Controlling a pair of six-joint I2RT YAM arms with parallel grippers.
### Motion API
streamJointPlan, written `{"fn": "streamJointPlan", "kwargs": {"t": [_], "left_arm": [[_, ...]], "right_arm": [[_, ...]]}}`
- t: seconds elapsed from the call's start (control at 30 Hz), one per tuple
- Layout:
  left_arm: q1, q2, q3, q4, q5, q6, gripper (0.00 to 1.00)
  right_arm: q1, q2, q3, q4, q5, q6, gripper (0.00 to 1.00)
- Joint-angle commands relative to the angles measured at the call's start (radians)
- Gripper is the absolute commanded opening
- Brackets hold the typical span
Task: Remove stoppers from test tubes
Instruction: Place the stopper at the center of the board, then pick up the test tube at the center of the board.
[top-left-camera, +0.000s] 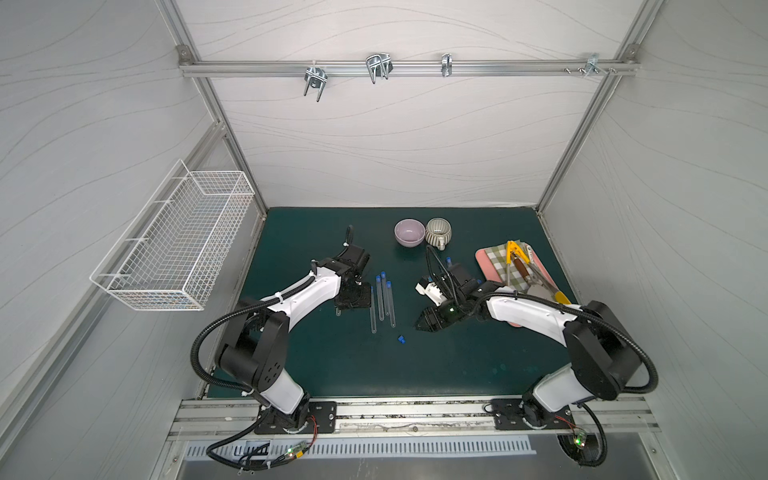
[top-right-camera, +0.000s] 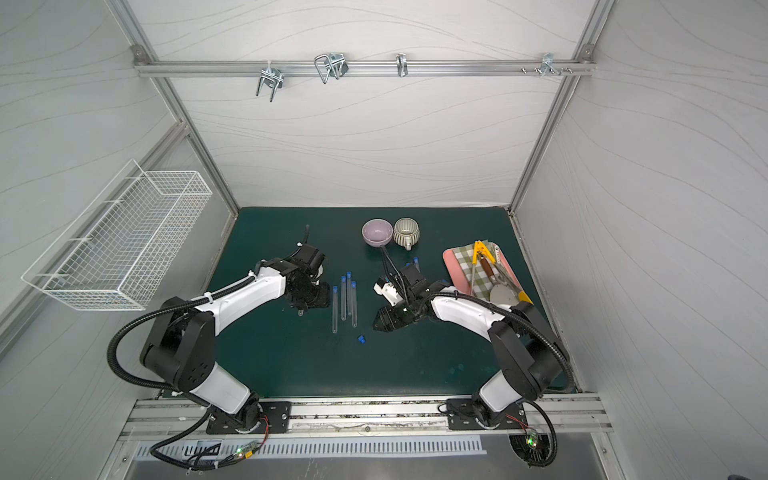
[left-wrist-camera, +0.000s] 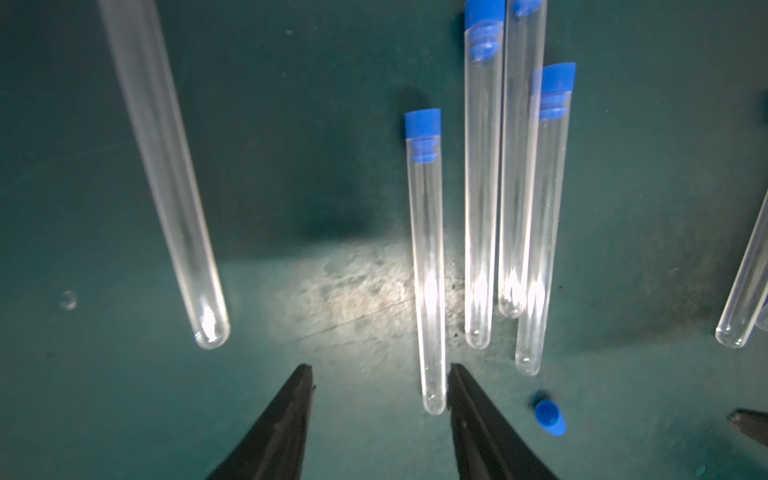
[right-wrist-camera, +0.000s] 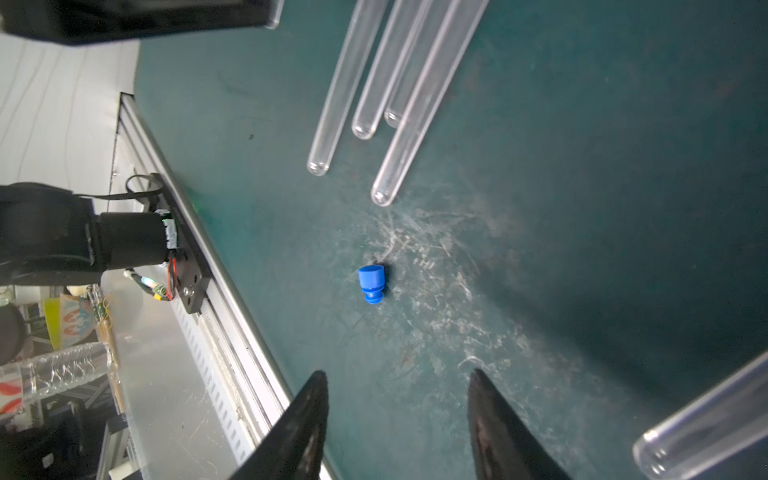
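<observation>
Four test tubes (top-left-camera: 381, 293) lie side by side in the middle of the dark green mat (top-left-camera: 332, 365). Their long axes are nearly parallel and run from the robot's side toward the back wall. Each is clear and thin, with a bright blue stepped stopper (left-wrist-camera: 423, 124) plugged into the far end and a rounded bottom facing the arms. They are staggered, so the bottoms do not line up.

A loose stopper (right-wrist-camera: 372, 282) lies on its side on the mat, just past the tubes' rounded ends and apart from them. In the left wrist view a fifth tube (left-wrist-camera: 166, 174) lies well apart from the group, blurred, with its mouth out of frame.

The left gripper (left-wrist-camera: 380, 370) has its jaws spread. One tube's rounded end sits between them, just beside one finger, and is not clamped. The right gripper (right-wrist-camera: 399, 374) is also spread and empty, near the loose stopper
</observation>
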Motion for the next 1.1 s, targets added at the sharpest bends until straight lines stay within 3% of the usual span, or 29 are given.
{"fn": "streamJointPlan", "kwargs": {"t": [0.0,0.57,1.07], "left_arm": [[-0.007,0.043,0.048,0.047,0.001,-0.039,0.54],[-0.059,0.213,0.111,0.066,-0.075,-0.049,0.52],[-0.098,0.283,0.119,0.042,-0.125,-0.043,0.41]], "right_arm": [[-0.026,-0.031,-0.026,0.022,-0.06,-0.017,0.58],[-0.136,-0.055,-0.049,0.027,-0.136,-0.037,0.65],[-0.244,-0.128,-0.02,-0.044,-0.163,-0.082,0.66]]}}
